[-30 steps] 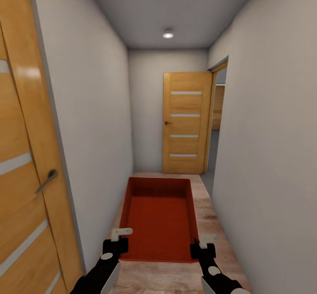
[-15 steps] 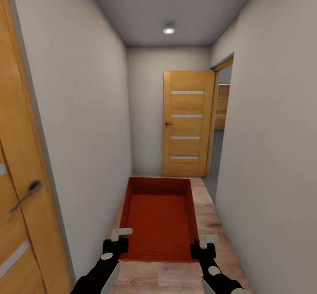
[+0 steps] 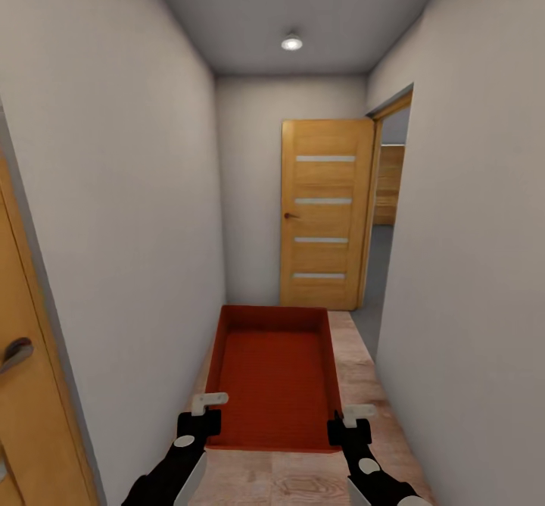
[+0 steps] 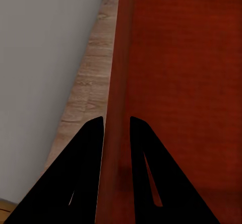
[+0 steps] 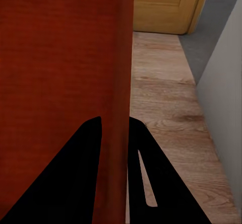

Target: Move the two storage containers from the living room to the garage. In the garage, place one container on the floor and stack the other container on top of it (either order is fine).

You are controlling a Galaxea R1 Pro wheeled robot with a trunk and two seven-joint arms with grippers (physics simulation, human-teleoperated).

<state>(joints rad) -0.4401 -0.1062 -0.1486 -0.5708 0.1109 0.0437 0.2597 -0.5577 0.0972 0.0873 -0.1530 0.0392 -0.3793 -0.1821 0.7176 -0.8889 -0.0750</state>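
Left gripper (image 3: 203,413) clamped the near left corner of the red-orange rectangular open-topped storage container (image 3: 274,376); right gripper (image 3: 348,422) clamped its near right corner. Container was carried level between both arms, above the light wood-plank floor (image 3: 362,373) of a narrow white-walled corridor.

Left wrist view: two black fingers (image 4: 83,173) straddled the container's left wall (image 4: 115,108), one finger outside and one inside, the outer one close to it, the inner one with a visible gap. Plank floor (image 4: 85,93) and the white wall (image 4: 45,58) lay just beyond the container's outer side. Right wrist view: same grip on the right wall (image 5: 120,83), fingers (image 5: 143,178) on either side of it. That view also showed plank floor (image 5: 161,103) past the container, with a grey floor strip (image 5: 204,38) further on, which the head view showed less clearly.

Container interior: bare ribbed red bottom, nothing inside.

Surroundings, relative to the container: an open light wooden door with four pale horizontal strips (image 3: 325,214) stood well beyond its far end, against the end wall. A doorway (image 3: 390,210) opened beside that door, to the right. A second wooden door with a metal lever handle (image 3: 15,354) was near the container's left. White walls were close on both sides. A round ceiling light (image 3: 291,42) hung overhead.
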